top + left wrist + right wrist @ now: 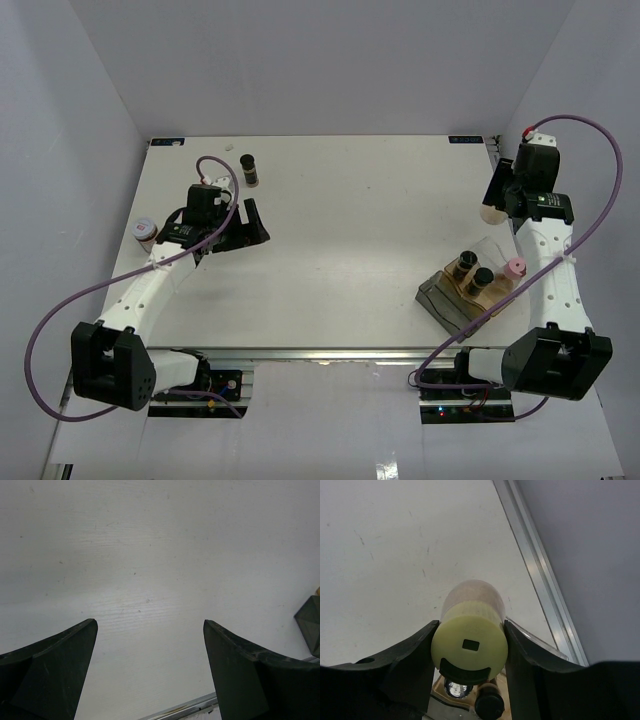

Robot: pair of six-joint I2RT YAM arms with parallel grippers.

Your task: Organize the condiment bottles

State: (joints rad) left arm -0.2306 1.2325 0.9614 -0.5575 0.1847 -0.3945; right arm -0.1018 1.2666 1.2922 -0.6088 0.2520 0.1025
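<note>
My right gripper [494,200] hangs above the table's right edge, shut on a pale-yellow-lidded jar [490,211]. In the right wrist view that jar [470,642] fills the gap between both fingers [410,655], lid toward the camera. Below it the grey tray [440,298] holds two dark brown jars with black caps [466,264] [483,279] and a pink-lidded jar [514,268]. Another dark brown jar [249,168] stands at the back left. A white-lidded jar [146,231] stands at the left edge. My left gripper [245,226] [150,625] is open over bare table, holding nothing.
The table's metal rail [540,575] runs close beside the held jar on the right. White walls enclose the table on three sides. A corner of the tray [310,625] shows at the right of the left wrist view, and the near rail [185,709] below it.
</note>
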